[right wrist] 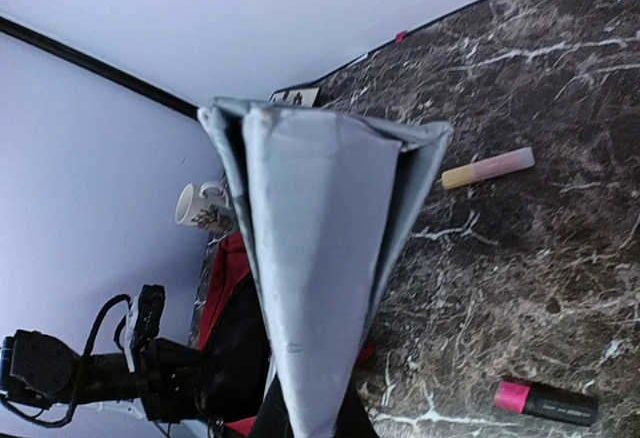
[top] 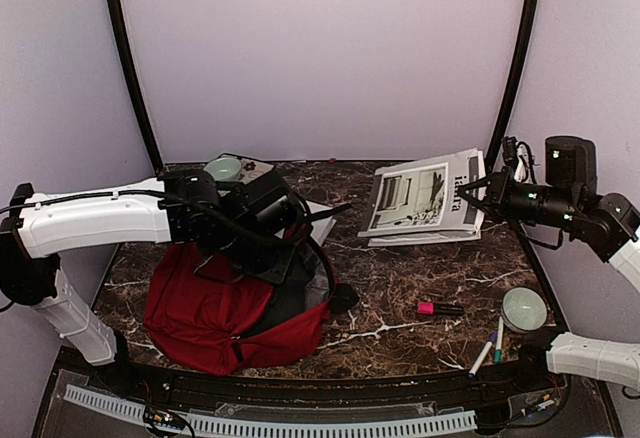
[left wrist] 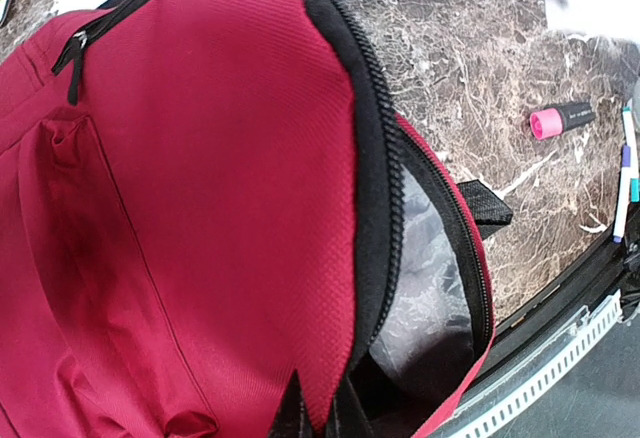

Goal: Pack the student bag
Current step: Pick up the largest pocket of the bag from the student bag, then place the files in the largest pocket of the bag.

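Left hand [left wrist: 318, 416] clenched on the black zipper edge of the student bag [top: 205, 313]. The flap is raised and the opening gapes, with grey lining visible. Bag sits at the front-left corner of the counter [top: 400, 278]. Right hand [right wrist: 310, 416] clamped on a grey magazine [top: 420, 198], held above the back-right area with its pages drooping either side. Pink highlighter [top: 437, 308], pale-green bowl [top: 524, 308] and pens [top: 490, 350] lie near the front-right edge. Mug [right wrist: 205, 206] stands at the back edge.

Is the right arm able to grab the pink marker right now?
Probably not yet. The right gripper is shut on the magazine, so it's full. The pink marker itself lies bare on the table nearby, with nothing covering it.
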Robot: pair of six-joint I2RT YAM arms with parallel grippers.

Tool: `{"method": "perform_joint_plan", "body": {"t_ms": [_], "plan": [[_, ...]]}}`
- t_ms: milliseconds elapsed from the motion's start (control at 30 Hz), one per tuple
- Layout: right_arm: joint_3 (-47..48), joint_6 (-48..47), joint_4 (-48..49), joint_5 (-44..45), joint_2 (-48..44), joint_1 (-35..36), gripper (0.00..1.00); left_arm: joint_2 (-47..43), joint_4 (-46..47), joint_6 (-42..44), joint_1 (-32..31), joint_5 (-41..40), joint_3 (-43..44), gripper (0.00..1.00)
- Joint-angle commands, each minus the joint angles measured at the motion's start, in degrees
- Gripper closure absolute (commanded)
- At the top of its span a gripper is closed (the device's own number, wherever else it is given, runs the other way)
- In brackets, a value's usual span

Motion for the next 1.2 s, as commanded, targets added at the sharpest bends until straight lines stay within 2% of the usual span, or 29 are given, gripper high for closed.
{"method": "perform_joint_plan", "body": {"t_ms": [0,300,433,600,900,1167], "plan": [[1.76,6.75,2.09,-12.74,0.8,-0.03,1.0,-4.42,4.26,-2.82,0.12,-1.77,-3.35,1.0],[-1.0,15.52,2.24,-27.54,0.71,-0.01,1.0,-8.32,8.24,-3.18,2.02,0.75,-7.61,1.0],[-2.71,18.27,1.05,-29.84,-0.83,0.12,1.0,-9.54,9.31,-3.36,2.53,1.06,-8.28,1.0],[-4.92,23.06,4.04,-32.61,-2.6,0.73,1.0,-10.78,9.74,-3.44,2.74,0.82,-8.49,1.0],[-5.79,25.88,5.11,-30.8,-1.34,7.94,1.0,-12.89,11.14,-3.38,2.95,1.53,-9.76,1.0],[-5.98,27.81,10.46,-27.86,4.24,15.32,1.0,-13.97,12.88,-3.26,2.97,2.84,-10.48,1.0]]}}
